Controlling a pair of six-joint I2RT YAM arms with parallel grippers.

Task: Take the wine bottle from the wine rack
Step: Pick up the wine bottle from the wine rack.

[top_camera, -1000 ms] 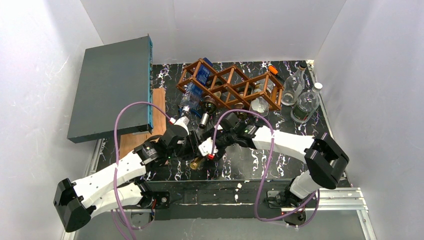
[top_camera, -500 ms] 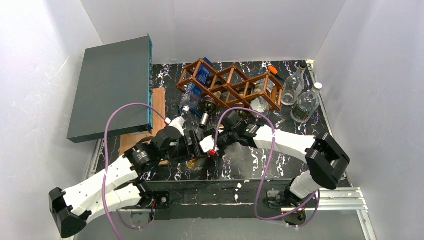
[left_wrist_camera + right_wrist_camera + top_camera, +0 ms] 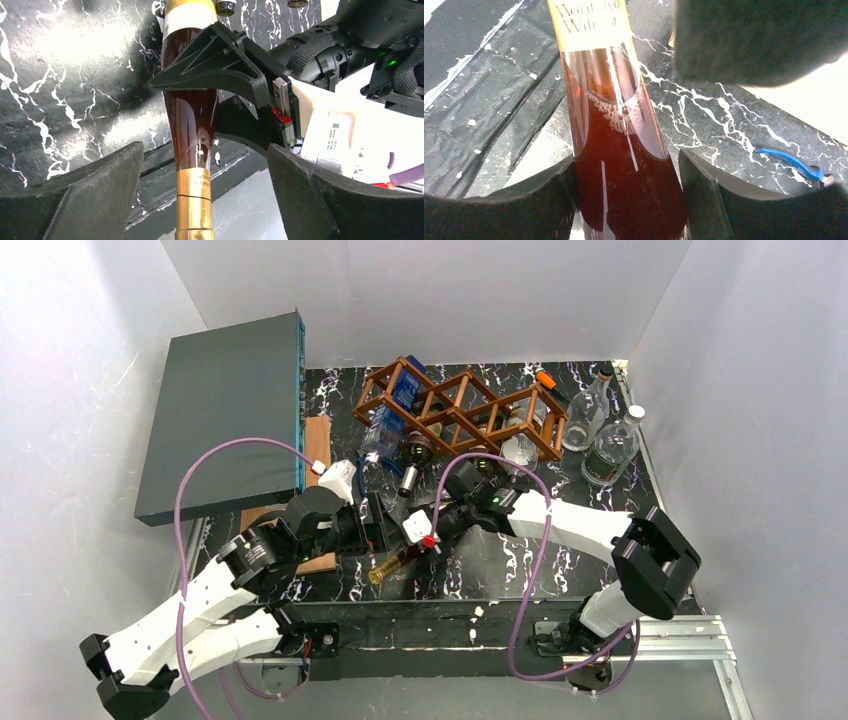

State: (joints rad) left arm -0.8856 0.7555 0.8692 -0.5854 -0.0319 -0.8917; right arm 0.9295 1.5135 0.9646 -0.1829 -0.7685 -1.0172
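Observation:
The wine bottle point(image 3: 397, 561), dark red with a gold foil neck, lies off the wine rack point(image 3: 462, 408) above the marbled table near its front edge, neck pointing toward the arm bases. My right gripper point(image 3: 424, 537) is shut on its body; in the right wrist view both pads press the wine bottle point(image 3: 624, 165) at my right gripper point(image 3: 626, 195). My left gripper point(image 3: 372, 536) is open. In the left wrist view its fingers point(image 3: 95, 195) stand wide on either side of the gold neck point(image 3: 195, 200) without touching it.
The brown lattice rack holds a blue-labelled bottle point(image 3: 386, 426) and a dark bottle point(image 3: 414, 454). Two clear bottles point(image 3: 612, 450) stand at the back right. A grey flat box point(image 3: 225, 415) and a wooden board point(image 3: 316, 445) are on the left.
My left gripper has opened, let go of the bottle's neck and drawn back to the left. The bottle's neck now points more toward the front edge. The right gripper keeps its hold.

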